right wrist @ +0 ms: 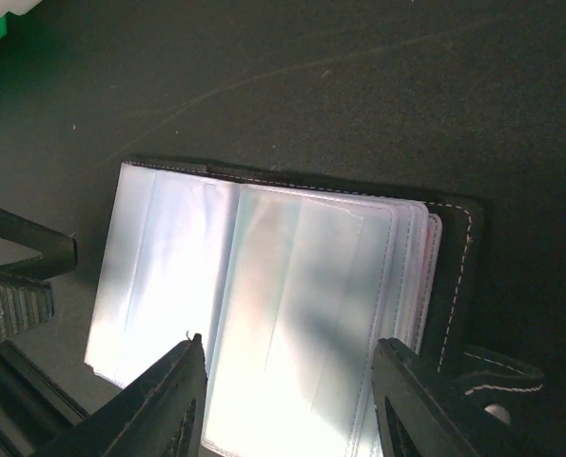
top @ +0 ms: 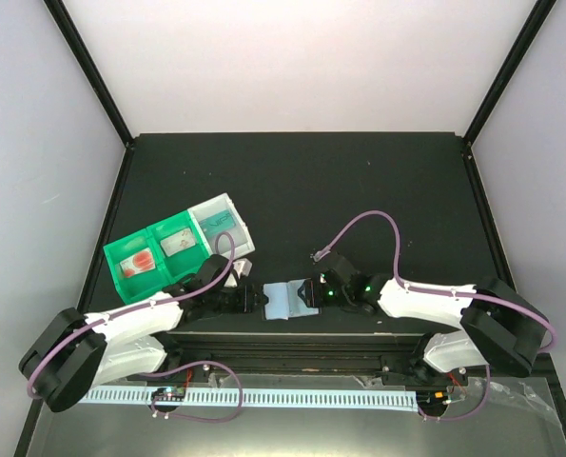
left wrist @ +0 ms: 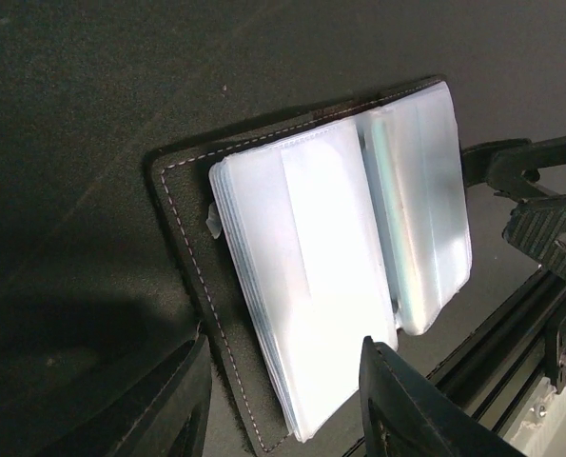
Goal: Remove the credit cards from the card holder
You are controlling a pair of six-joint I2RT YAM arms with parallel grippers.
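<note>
The card holder lies open near the table's front edge, with pale translucent sleeves on a dark stitched cover. It also shows in the left wrist view and the right wrist view. My left gripper is open just left of it, and its jaws straddle the holder's near left corner. My right gripper is open at the holder's right side, over the sleeves. A whitish card with reddish print lies in the green tray. I cannot tell whether any card sits inside the sleeves.
A green two-compartment tray stands at the left, with a white open bin against its right end holding something teal. A black rail runs along the table's front edge. The right arm's purple cable loops over the mat.
</note>
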